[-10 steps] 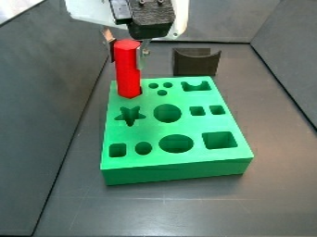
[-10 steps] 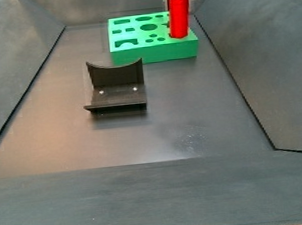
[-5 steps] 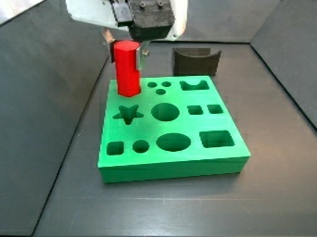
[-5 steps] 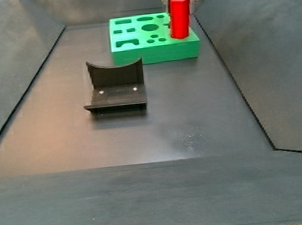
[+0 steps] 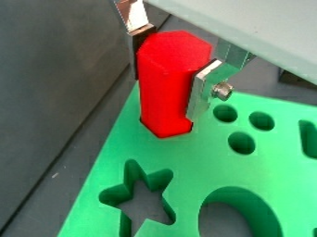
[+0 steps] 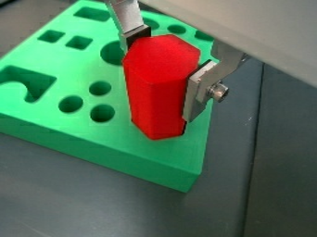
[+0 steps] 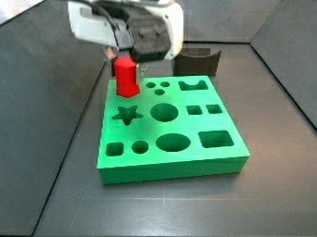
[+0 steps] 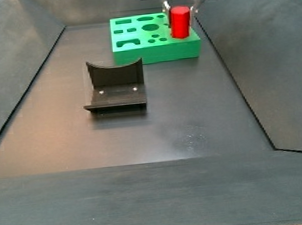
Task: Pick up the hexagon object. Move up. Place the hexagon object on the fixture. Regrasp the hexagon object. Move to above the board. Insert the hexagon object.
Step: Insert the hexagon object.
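The hexagon object [image 7: 125, 76] is a red faceted peg standing upright at a back corner of the green board [image 7: 173, 168]. Its lower end sits in the board there, and less of it shows above the surface. My gripper [image 7: 133, 51] is low over that corner, shut on the peg's upper part. In both wrist views the silver fingers [image 5: 205, 85] [image 6: 199, 91] press on opposite sides of the hexagon object [image 5: 165, 88] [image 6: 154, 93]. The fixture [image 8: 112, 86] stands apart from the board [image 8: 155, 52], nothing on it.
The board's other cut-outs, among them a star [image 7: 128, 115], circles and squares, lie open beside the peg. In a side view the fixture [image 7: 196, 61] is just behind the board. Dark sloping walls close in the floor.
My gripper has come down with the hexagon object. The peg now stands lower, with its bottom part gone into the board's corner hole.
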